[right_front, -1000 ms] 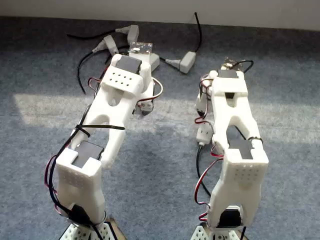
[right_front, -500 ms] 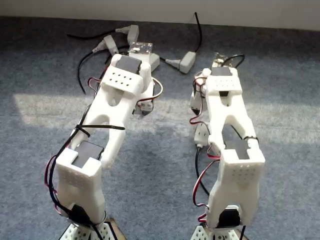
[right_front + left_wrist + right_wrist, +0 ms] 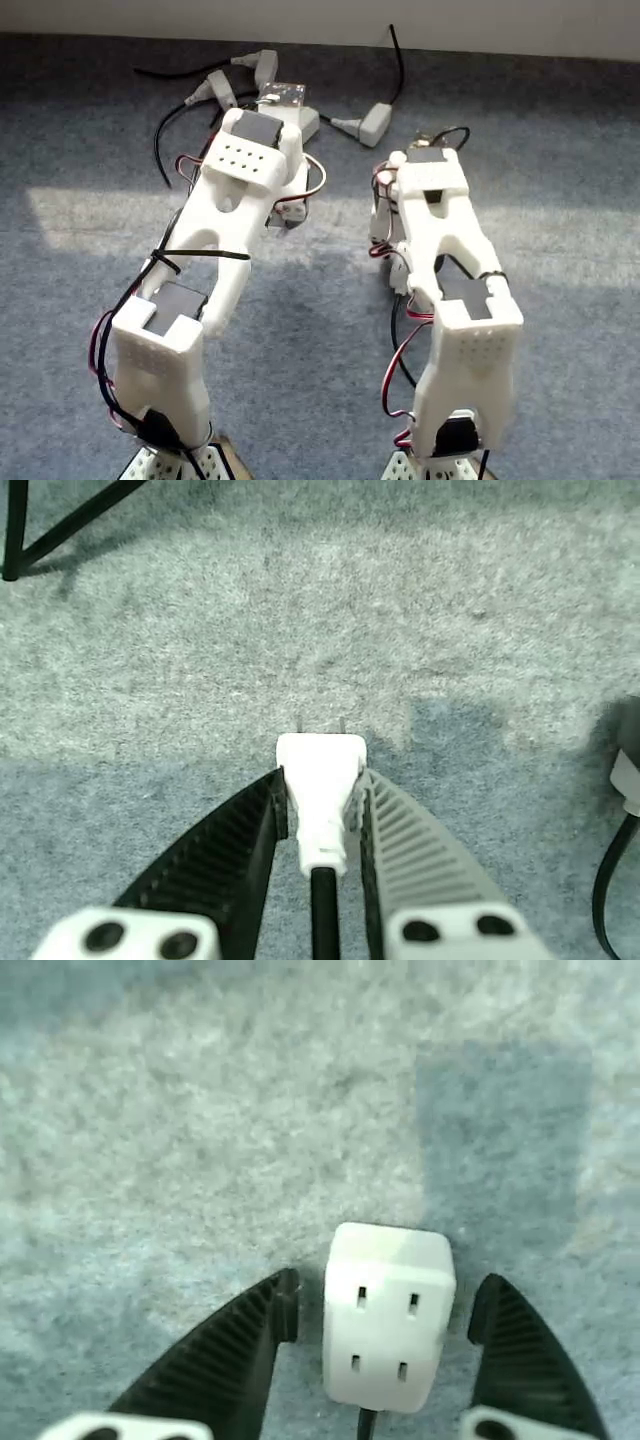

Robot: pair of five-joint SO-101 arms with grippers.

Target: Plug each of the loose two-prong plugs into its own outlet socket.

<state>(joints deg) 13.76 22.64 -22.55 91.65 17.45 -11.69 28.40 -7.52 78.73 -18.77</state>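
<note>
One white two-prong plug (image 3: pixel 320 770) sits clamped in the left gripper (image 3: pixel 321 785). The black finger (image 3: pixel 235 845) presses on one flank of it and the grey finger (image 3: pixel 410 845) on the other, with no gap on either side. Its two metal prongs point away from the wrist, toward the grey-blue carpet (image 3: pixel 450 610); I cannot tell whether they touch it. The plug's black cord (image 3: pixel 322 920) runs back between the fingers. Near this gripper, at the border of the left wrist view, lies a pale connector (image 3: pixel 628 780) with a dark cable.

The right gripper (image 3: pixel 386 1295) is spread wide. A white outlet block (image 3: pixel 388 1310) lies on the carpet between its two fingers, with a clear gap on each side, so neither finger touches it. The block shows two pairs of slots on its upper face, and a dark cord leaves it on the side of the wrist.

In the high view both arms are stretched forward and low over the carpet. The left arm (image 3: pixel 240 185) ends among several loose pale plugs; a far plug (image 3: pixel 265 66) lies just beyond its wrist. The right arm (image 3: pixel 432 185) leans a little toward the left arm, and its wrist end is near a grey-white connector (image 3: pixel 375 122) on a black cable.
</note>
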